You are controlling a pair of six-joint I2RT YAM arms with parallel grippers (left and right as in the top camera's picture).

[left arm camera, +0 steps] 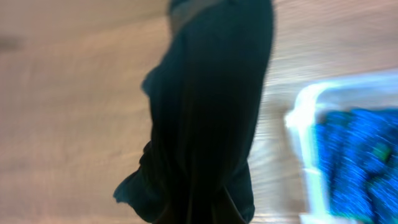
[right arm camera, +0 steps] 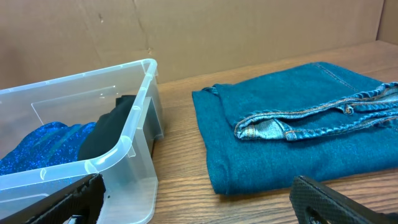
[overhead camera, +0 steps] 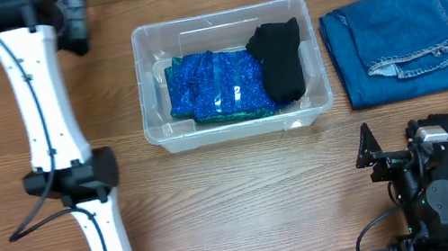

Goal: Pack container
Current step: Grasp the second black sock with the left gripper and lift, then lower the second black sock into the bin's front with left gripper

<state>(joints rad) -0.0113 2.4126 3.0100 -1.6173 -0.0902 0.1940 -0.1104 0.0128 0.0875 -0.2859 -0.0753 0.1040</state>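
Plenty of bare bench (overhead camera: pixel 246 204) fronts the container (overhead camera: pixel 220 14), mid-bench — jeans (overhead camera: pixel 401 41) just off its right edge. Right gripper (right arm camera: pixel 199 202) gapes; left gripper (overhead camera: pixel 77 31) clamps a dark cloth (left arm camera: pixel 205 112) left of its rim.

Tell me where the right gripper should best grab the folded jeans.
Probably the folded edge of the jeans that faces the container, near the front corner, with the right gripper coming down from above. Only the lower layers seem to meet there in one thick fold. The loose hems lie on top and would likely lift alone.
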